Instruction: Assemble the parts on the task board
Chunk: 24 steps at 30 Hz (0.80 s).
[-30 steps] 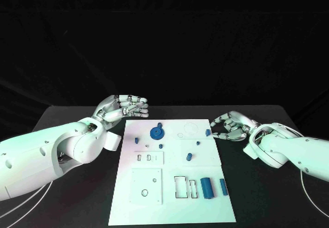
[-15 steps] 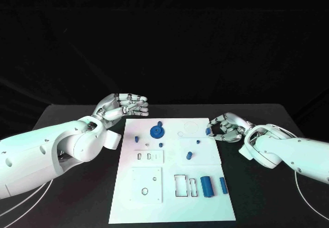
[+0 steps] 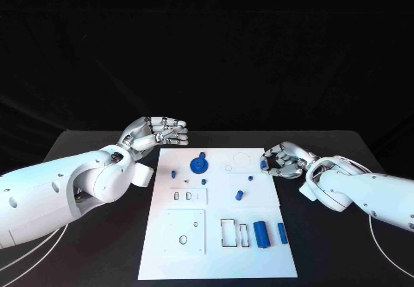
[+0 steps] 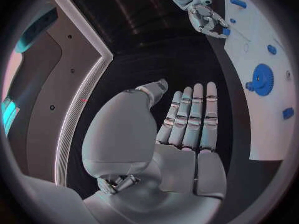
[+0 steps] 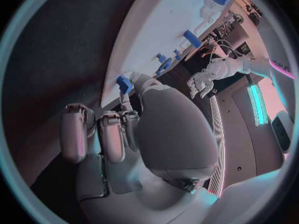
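The task board (image 3: 220, 239) looks like smooth, matt white plastic. The blue gear (image 3: 198, 164) and the blue bar (image 3: 259, 234) on it look like matt plastic too. The tabletop (image 3: 95, 155) is matt black. Both arms wear glossy white plastic shells, and the left hand (image 3: 158, 134) and right hand (image 3: 281, 160) show silvery, metal-like, satin-finished segments.

Head camera looks down on the task board (image 3: 218, 215); both close wrist cameras share its far edge.
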Motion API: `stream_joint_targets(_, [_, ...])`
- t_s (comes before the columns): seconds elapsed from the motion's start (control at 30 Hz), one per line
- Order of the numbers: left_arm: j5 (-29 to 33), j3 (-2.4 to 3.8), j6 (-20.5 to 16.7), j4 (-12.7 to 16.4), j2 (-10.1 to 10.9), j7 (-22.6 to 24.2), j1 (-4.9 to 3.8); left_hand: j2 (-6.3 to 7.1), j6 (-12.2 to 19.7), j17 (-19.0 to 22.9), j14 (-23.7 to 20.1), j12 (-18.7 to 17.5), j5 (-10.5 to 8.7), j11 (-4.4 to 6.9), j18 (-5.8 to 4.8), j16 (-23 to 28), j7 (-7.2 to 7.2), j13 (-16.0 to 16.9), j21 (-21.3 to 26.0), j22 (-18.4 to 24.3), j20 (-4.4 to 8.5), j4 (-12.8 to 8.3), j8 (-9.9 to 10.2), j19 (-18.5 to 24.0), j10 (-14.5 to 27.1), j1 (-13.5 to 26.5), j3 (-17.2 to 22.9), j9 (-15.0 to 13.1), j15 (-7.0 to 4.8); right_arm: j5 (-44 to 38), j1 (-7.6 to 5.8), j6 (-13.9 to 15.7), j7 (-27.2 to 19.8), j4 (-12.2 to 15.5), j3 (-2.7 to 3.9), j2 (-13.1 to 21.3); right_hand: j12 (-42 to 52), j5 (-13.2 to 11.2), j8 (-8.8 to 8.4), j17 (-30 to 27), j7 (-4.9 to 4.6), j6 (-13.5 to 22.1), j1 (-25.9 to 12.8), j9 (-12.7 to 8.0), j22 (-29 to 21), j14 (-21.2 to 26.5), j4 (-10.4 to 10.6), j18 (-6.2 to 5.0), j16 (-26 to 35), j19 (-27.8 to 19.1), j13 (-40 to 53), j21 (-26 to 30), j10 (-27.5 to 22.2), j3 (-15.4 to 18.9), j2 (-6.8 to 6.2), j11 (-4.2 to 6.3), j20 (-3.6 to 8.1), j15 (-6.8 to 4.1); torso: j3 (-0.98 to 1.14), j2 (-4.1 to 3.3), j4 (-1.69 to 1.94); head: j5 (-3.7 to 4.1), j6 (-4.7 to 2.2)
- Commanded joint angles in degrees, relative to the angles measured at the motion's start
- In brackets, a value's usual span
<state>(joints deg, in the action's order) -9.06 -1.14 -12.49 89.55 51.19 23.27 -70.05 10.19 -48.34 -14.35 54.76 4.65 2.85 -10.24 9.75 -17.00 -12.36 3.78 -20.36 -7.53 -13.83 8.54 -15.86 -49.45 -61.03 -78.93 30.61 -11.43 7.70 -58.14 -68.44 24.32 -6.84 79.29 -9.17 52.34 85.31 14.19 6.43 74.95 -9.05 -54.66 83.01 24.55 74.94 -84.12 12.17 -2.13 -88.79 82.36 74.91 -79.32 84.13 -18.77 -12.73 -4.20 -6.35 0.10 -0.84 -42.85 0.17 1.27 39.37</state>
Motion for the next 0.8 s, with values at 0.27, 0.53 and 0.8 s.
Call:
stream_joint_targets(0.27, [0.1,0.04,1.16,0.16,0.01,0.42,-0.02,-0.04,0.23,-0.14,0.02,-0.48,0.05,-0.23,0.7,0.39,-1.6,0.07,0.39,0.1,-0.37,-0.25,0.32,0.13,-0.08,0.74,0.37,0.08,0.29,-0.75,0.06,-0.22,0.23,-0.45,0.01,-0.41,0.44,-0.11,0.6,10.71,0.43,-1.73,0.19,0.22,7.04,-4.92,-0.44,-0.71,-0.15,0.57,11.15,-0.23,2.8,-2.03,1.44,0.39,0.27,-0.23,0.01,0.04,0.02,-0.13,0.12])
stream_joint_targets(0.53, [0.1,0.04,1.26,0.16,0.05,0.3,-0.02,-0.04,0.23,-0.17,0.02,-0.53,0.05,-0.24,0.7,0.42,-1.62,0.07,0.4,0.11,-0.37,-0.26,0.34,0.13,-0.09,0.82,0.38,0.08,0.29,-0.72,0.06,0.31,0.05,-0.68,0.01,-0.52,0.66,-0.09,1.23,10.93,0.98,-3.19,0.29,0.5,7.29,-4.97,-1.24,-0.65,-0.19,0.77,11.35,-0.42,2.97,-4.06,2.03,0.87,0.65,-0.65,0.05,0.04,-0.03,-0.2,0.1])
stream_joint_targets(0.8, [0.1,0.04,1.32,0.19,0.06,0.23,-0.02,-0.04,0.23,-0.17,0.02,-0.53,0.05,-0.24,0.7,0.42,-1.62,0.07,0.4,0.11,-0.37,-0.26,0.34,0.13,-0.09,0.82,0.38,0.08,0.29,-0.68,0.06,2.14,-0.19,-0.62,0.02,-0.73,0.87,-0.12,2.12,11.06,1.54,-4.58,0.15,0.95,7.69,-5.01,-2.18,-0.54,-0.22,1.09,11.55,-0.8,3.15,-5.96,2.48,1.37,1.05,-1.1,0.07,0.0,-0.02,-0.15,0.12])
